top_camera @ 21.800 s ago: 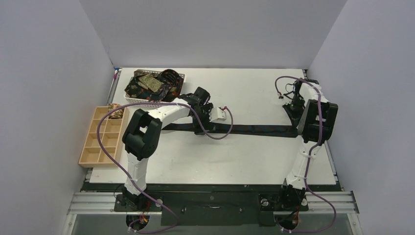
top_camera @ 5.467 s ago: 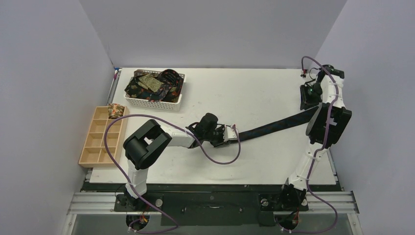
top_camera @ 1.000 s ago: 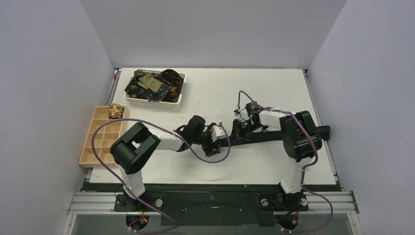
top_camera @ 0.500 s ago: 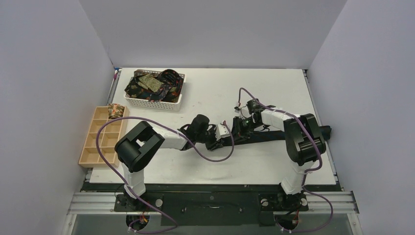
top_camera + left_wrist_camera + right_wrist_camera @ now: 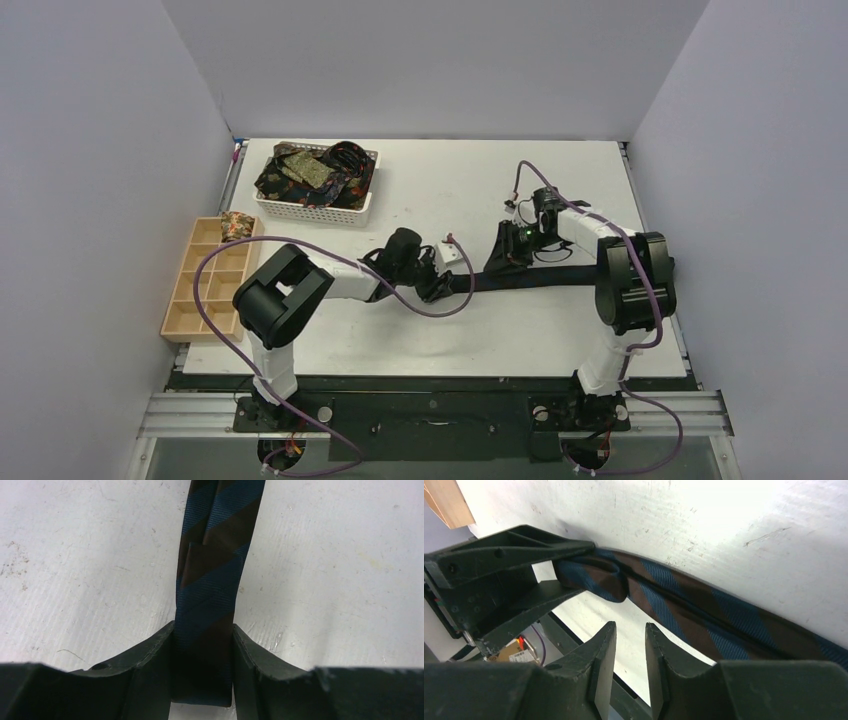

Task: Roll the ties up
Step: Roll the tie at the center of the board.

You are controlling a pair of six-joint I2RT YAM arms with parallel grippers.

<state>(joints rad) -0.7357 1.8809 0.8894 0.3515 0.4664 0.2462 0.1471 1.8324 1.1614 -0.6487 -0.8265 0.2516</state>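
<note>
Roughly at the centre of the overhead frame, a striped tie in dark blue and brown lies on the white surface, running from the middle toward the right. The left fingers are clamped on its left-hand end. In the left wrist view the fabric fills the gap between them and touches both, with the end doubled over on itself. The right wrist view shows that same end as a small loop pinched in the left arm's grip at upper left. The right fingers stand a narrow gap apart with nothing between them, beside the tie and not touching it. More ties, patterned in gold, green and red, are heaped in a white lattice basket at upper left. Below it sits a pale wooden compartment tray, with one rolled tie at its top right corner.
</note>
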